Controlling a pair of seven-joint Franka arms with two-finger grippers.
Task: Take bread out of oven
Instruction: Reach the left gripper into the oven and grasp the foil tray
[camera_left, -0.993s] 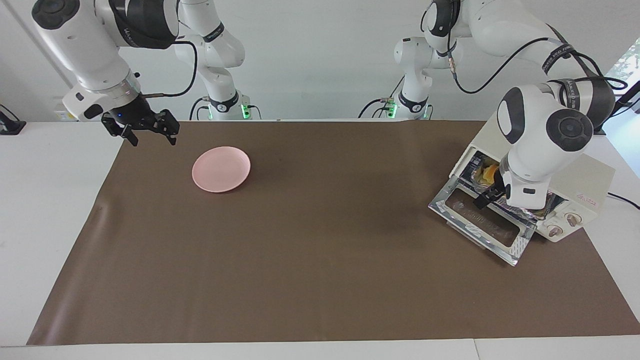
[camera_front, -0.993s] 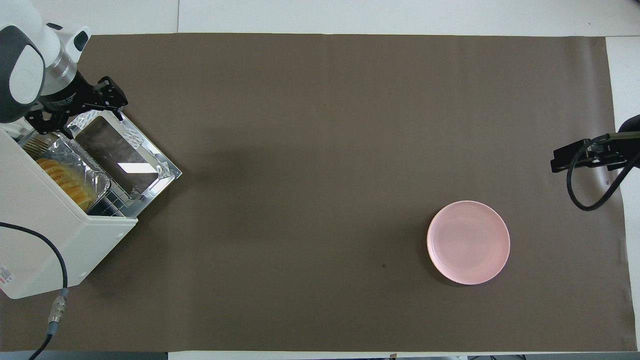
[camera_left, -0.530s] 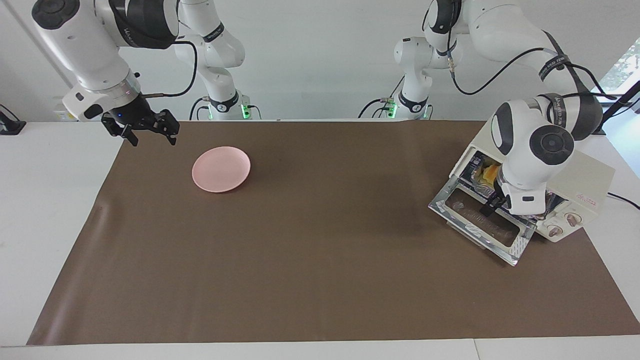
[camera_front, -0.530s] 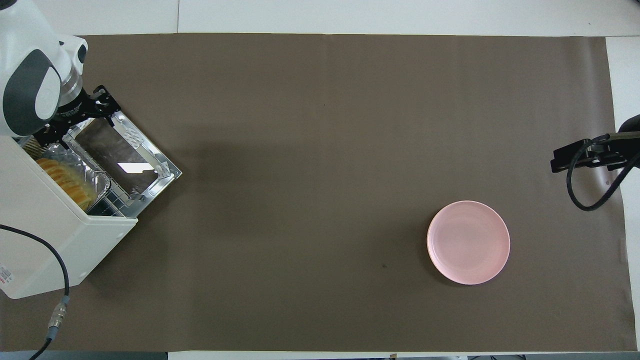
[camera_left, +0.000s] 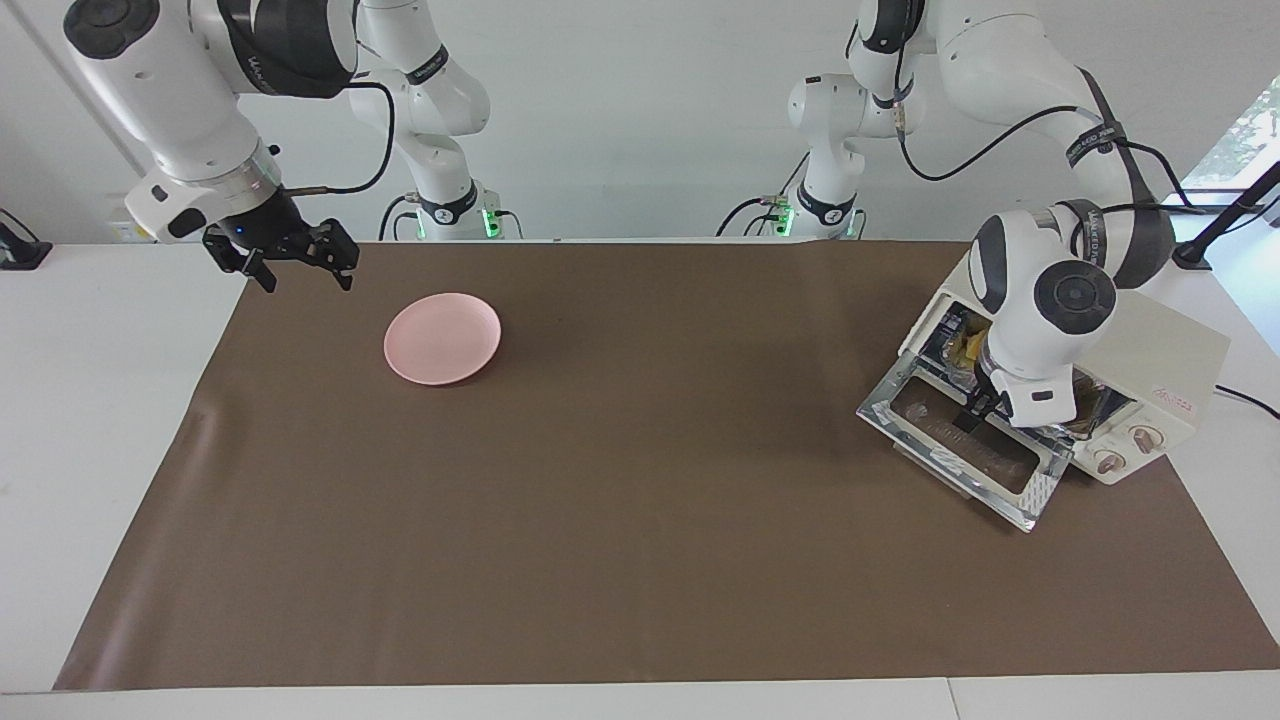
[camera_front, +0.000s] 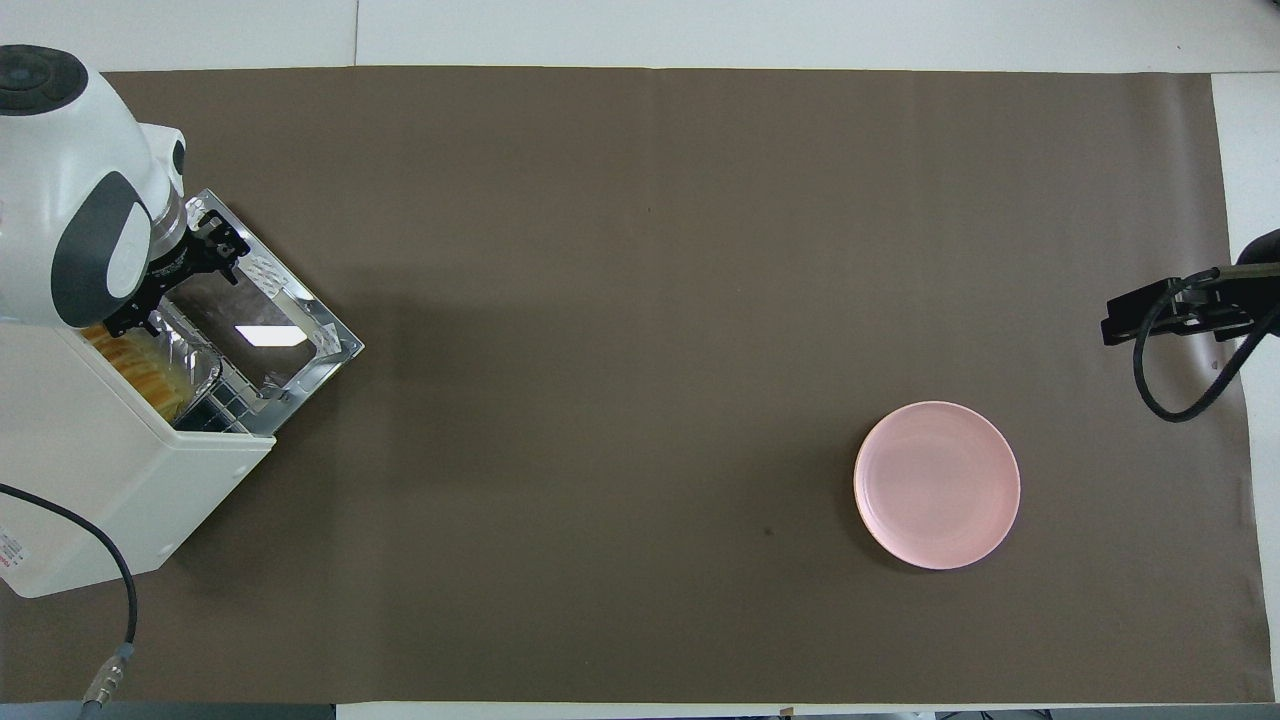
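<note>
The cream-white oven (camera_left: 1150, 350) (camera_front: 100, 470) stands at the left arm's end of the table, its glass door (camera_left: 960, 445) (camera_front: 260, 310) dropped flat. Inside, the golden bread (camera_front: 150, 375) (camera_left: 965, 348) lies in a crinkled foil tray (camera_front: 200, 362), partly hidden by the left wrist. My left gripper (camera_left: 975, 410) (camera_front: 175, 285) is open, low over the door right at the oven's mouth, holding nothing. My right gripper (camera_left: 305, 280) (camera_front: 1130, 315) waits open in the air over the mat's edge at the right arm's end.
A pink plate (camera_left: 442, 338) (camera_front: 937, 485) sits on the brown mat (camera_left: 640, 520) toward the right arm's end. The oven's black cable (camera_front: 110, 560) trails off its back away from the robots.
The left arm's wrist has swung in over the open door, bringing its gripper closer to the oven's mouth and the foil tray. The right arm has not moved.
</note>
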